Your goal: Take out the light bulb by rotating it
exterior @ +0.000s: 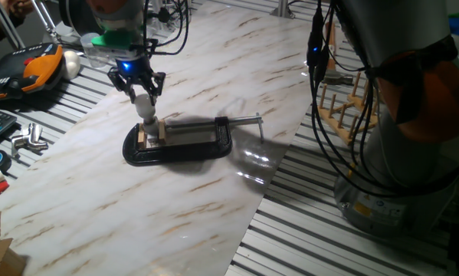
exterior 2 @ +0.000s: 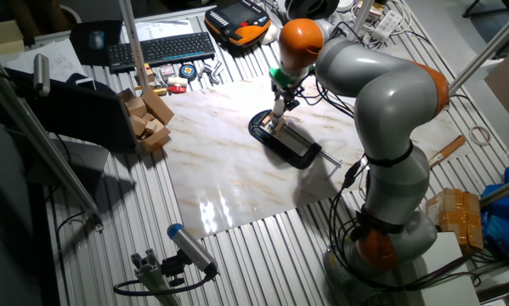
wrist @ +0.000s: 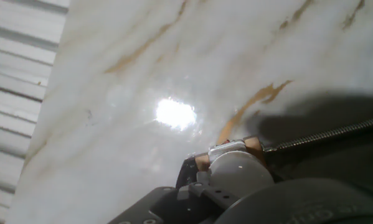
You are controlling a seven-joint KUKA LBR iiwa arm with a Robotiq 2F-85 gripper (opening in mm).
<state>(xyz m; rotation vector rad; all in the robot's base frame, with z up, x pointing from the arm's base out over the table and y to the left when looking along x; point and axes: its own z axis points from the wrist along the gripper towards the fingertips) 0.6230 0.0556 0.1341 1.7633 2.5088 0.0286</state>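
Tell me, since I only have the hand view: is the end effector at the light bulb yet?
Observer: Yes. In one fixed view the end effector sits at the top of the light bulb, which stands upright.
Operator: What holds the bulb?
Observer: A black vise lying flat on the marble board.
Operator: Is the end effector clamped on the bulb?
Observer: Yes. It straddles the bulb's top, gripping it.
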